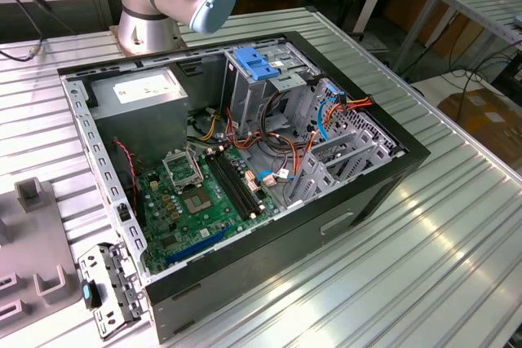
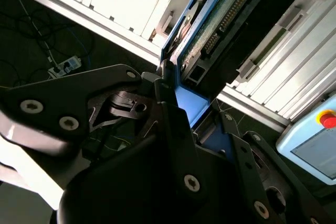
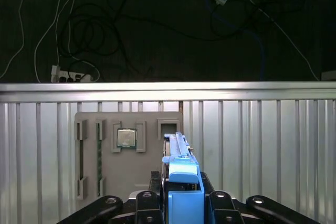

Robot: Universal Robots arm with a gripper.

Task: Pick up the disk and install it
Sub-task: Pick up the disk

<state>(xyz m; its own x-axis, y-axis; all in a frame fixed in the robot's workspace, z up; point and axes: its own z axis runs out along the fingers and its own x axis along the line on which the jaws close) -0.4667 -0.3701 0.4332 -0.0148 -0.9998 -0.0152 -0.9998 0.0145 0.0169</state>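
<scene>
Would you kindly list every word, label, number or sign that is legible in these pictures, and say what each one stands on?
No text can be read in any view.
white sticker on the grey box: print too small.
motherboard: markings too small.
disk, clamped in the gripper: board side shows, nothing legible.
chip on the grey tray: markings blurred.
</scene>
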